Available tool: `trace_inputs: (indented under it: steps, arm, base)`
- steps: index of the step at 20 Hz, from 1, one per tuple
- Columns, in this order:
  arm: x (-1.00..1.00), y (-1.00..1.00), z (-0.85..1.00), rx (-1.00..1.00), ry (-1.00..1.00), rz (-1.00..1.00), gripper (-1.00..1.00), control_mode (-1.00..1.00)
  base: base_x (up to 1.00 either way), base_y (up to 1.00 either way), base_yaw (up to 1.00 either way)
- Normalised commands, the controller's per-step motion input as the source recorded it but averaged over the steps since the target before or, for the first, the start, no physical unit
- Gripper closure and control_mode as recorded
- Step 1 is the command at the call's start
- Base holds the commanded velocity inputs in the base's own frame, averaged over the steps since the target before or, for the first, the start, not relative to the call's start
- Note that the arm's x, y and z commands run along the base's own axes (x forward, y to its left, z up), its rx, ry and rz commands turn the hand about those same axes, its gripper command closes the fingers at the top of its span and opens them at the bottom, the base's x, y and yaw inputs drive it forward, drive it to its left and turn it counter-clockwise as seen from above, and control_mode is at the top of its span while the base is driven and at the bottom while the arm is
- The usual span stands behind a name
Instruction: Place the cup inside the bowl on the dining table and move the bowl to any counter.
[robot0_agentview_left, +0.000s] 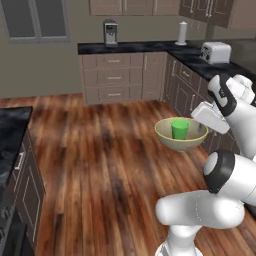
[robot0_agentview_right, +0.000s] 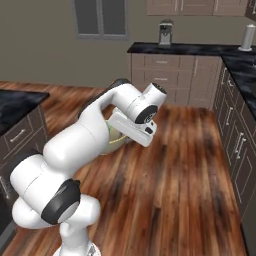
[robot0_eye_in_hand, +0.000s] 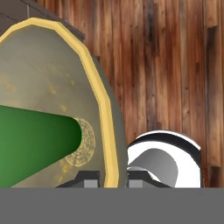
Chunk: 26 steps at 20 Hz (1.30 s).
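One gripper (robot0_eye_in_hand: 109, 180) pinches bowl (robot0_agentview_left: 170, 142) rim above open wood floor (robot0_agentview_left: 100, 150).

bowl (robot0_eye_in_hand: 52, 74): we see its yellowish rim pinched between our gripper's (robot0_eye_in_hand: 109, 180) two fingertips
cup (robot0_eye_in_hand: 37, 139): green, standing inside the bowl
floor (robot0_eye_in_hand: 170, 65): wood planks behind

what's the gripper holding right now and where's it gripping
The gripper holds the bowl by its rim, one finger inside and one outside; the cup stands in it, above the floor.
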Motion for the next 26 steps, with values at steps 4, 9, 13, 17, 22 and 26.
trace_inputs:
  steps: [4,9,13,17,22,26]
  arm:
    - [0.00,0.00,0.00,0.00,0.00,0.00,1.00,1.00]
    - [0.00,0.00,0.00,0.00,0.00,0.00,1.00,1.00]
    - [0.00,0.00,0.00,0.00,0.00,0.00,1.00,1.00]
    - [0.00,0.00,0.00,0.00,0.00,0.00,1.00,1.00]
    - [0.00,0.00,0.00,0.00,0.00,0.00,1.00,1.00]
    - [0.00,0.00,0.00,0.00,0.00,0.00,1.00,1.00]
  base:
    - [0.57,-0.34,0.00]
    - [0.58,-0.33,0.00]
    - [0.57,-0.30,0.00]
    - [0.56,-0.28,0.00]
    - [0.64,-0.29,0.00]
    - [0.69,-0.29,0.00]
